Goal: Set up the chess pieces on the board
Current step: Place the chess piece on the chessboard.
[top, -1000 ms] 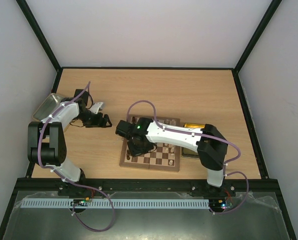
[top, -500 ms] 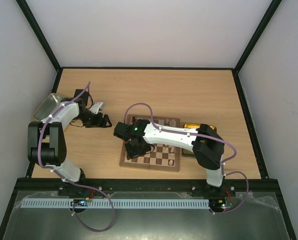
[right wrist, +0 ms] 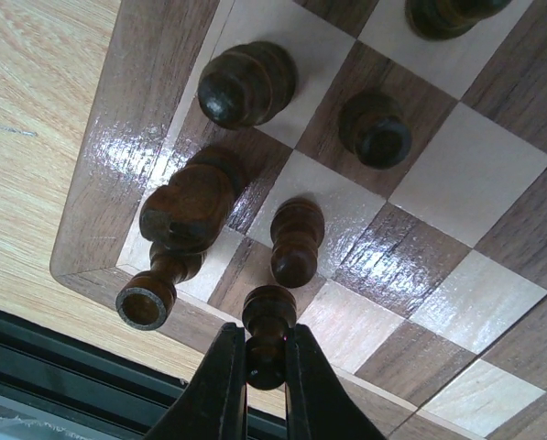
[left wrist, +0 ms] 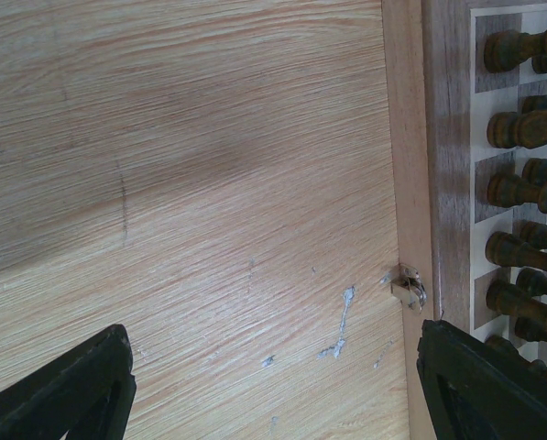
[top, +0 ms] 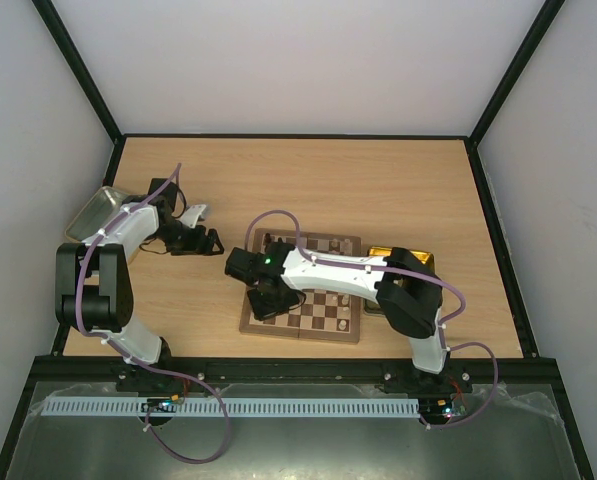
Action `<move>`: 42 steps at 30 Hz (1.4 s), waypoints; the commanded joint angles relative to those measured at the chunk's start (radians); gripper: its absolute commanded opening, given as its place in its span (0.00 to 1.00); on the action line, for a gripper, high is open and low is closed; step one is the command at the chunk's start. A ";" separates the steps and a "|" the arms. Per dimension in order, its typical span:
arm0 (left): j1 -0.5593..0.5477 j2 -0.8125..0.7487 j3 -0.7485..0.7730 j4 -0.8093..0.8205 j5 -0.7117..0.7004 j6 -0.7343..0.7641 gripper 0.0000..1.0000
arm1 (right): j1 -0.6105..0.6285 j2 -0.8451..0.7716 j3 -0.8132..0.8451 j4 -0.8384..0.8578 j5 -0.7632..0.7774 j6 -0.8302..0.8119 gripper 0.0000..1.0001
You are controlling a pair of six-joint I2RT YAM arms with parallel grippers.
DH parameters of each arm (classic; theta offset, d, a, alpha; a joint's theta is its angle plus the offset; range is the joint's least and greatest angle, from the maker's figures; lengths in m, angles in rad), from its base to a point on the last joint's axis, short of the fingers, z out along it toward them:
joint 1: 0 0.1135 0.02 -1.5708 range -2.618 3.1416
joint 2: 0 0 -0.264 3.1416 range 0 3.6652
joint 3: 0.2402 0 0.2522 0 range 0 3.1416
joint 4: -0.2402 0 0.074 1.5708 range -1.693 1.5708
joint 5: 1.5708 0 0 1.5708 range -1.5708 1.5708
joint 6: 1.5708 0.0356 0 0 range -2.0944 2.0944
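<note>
Top external: right end effector (top: 263,298) is reaching over the near-left corner of the square brown-and-tan wooden chessboard (top: 303,333); left end effector (top: 210,241) is hovering over the tabletop (top: 378,190).

Left wrist: fingers (left wrist: 62,394) gaping wide, empty.

Right wrist: fingers (right wrist: 223,385) are pinching a dark-brown turned pawn (right wrist: 267,328) for placement; crowded dark pieces (right wrist: 186,206) are restricting clearance.

Left arm (top: 128,225) and right arm (top: 338,268) wear white shells, black joints, purple cables (top: 276,213).

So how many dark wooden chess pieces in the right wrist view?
7 pieces: one in the right end effector, one at the checkered wooden board's corner, four nearby, one cropped at top. Others may be hidden.
</note>
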 commanded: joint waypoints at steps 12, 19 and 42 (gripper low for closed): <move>0.000 -0.020 -0.010 -0.009 0.000 -0.003 0.85 | 0.010 0.025 -0.006 0.003 -0.006 -0.018 0.11; 0.000 -0.019 -0.010 -0.009 0.002 0.000 0.85 | 0.010 0.022 -0.009 0.002 -0.015 -0.022 0.11; 0.000 -0.032 -0.009 -0.009 -0.005 -0.002 0.85 | 0.010 0.020 -0.014 0.008 -0.027 -0.031 0.11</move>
